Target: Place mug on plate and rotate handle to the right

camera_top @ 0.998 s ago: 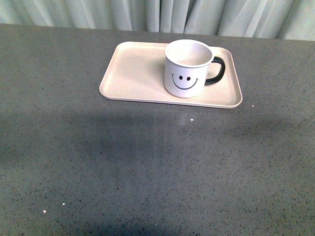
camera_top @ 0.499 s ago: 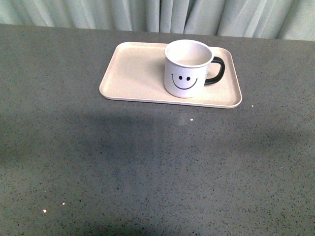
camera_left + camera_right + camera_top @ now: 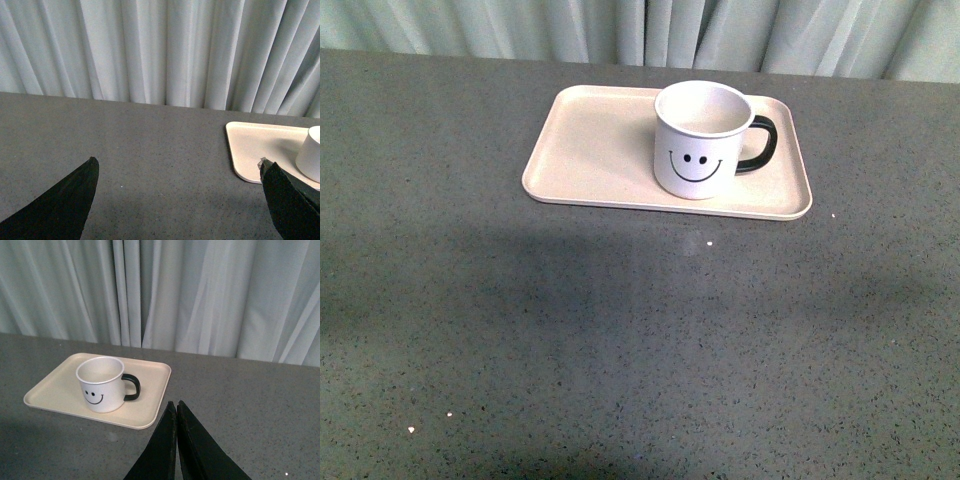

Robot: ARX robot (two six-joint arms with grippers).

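Note:
The white mug point(image 3: 702, 140) with a black smiley face stands upright on the right half of the pale pink-beige plate point(image 3: 590, 150). Its black handle point(image 3: 760, 144) points to the right. Neither gripper shows in the front view. In the right wrist view the mug point(image 3: 101, 385) sits on the plate point(image 3: 50, 390), handle point(image 3: 132, 387) toward my right gripper point(image 3: 176, 404), which is shut, empty and apart from the plate. In the left wrist view my left gripper point(image 3: 177, 167) is open and empty over bare table, with the plate's corner point(image 3: 250, 145) and the mug's edge point(image 3: 312, 155) beside one finger.
The grey speckled table point(image 3: 620, 330) spreads all round the plate. Pale pleated curtains point(image 3: 640, 30) hang behind the table's far edge. A few small white specks point(image 3: 410, 430) lie on the near left of the table.

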